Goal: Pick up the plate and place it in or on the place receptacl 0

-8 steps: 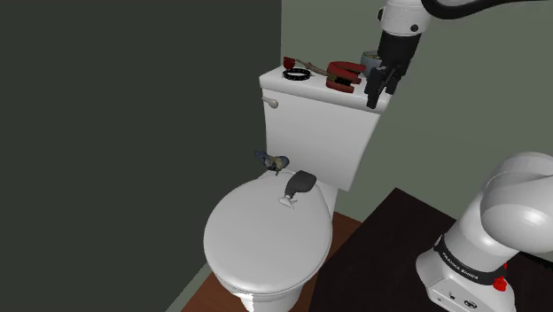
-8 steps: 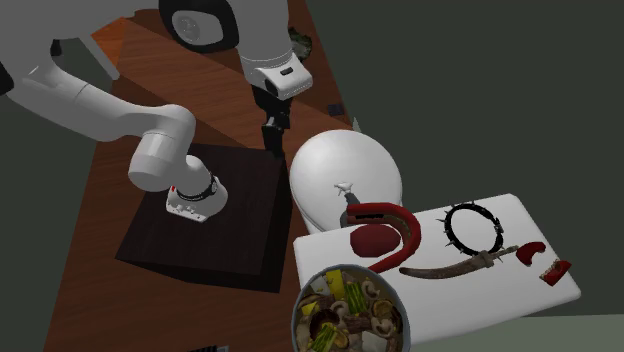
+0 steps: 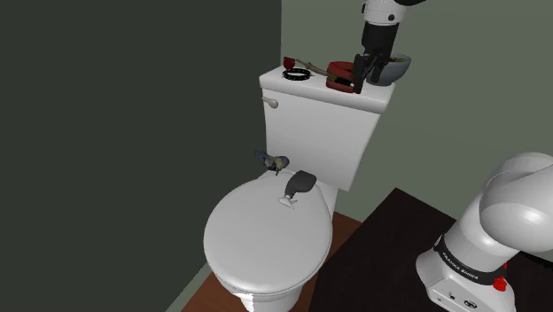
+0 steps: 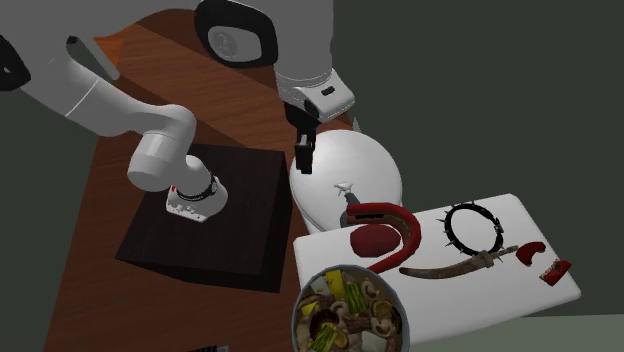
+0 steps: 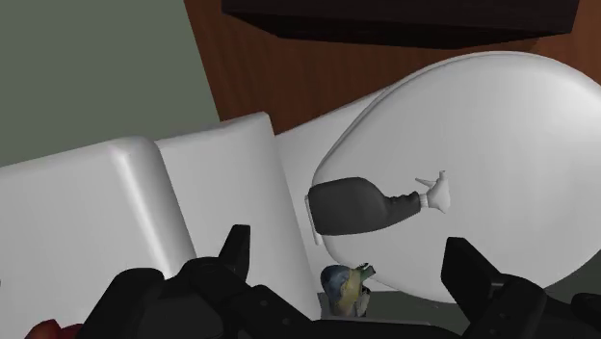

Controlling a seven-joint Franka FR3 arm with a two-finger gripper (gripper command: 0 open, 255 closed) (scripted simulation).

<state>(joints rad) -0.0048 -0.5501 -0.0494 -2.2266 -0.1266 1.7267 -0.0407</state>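
On the white toilet tank lid [image 3: 301, 89] lie a red dish with a curved rim [image 3: 341, 75], a black ring [image 3: 297, 74] and a grey bowl heaped with food [image 3: 396, 64]. In the second exterior view the red dish [image 4: 385, 235] sits between the food bowl [image 4: 350, 312] and the black ring [image 4: 468, 228]. My gripper [image 3: 369, 78] hangs in front of the tank. Its fingers stand apart and hold nothing [image 5: 352, 265]. From the wrist, it looks past the tank's front onto the closed toilet lid [image 5: 501, 125].
A dark bottle with a white cap [image 3: 299, 183] lies on the closed toilet lid [image 3: 266, 239]. A small bluish figure [image 3: 275, 161] sits at the tank's foot. A dagger [image 4: 470, 263] and red pieces [image 4: 540, 260] share the tank lid. The dark stand [image 4: 210, 220] rests on wooden floor.
The gripper has risen and shifted toward the shoulder view's left, from the tank's right edge to in front of the red dish and the bowl. The bowl it was covering now shows.
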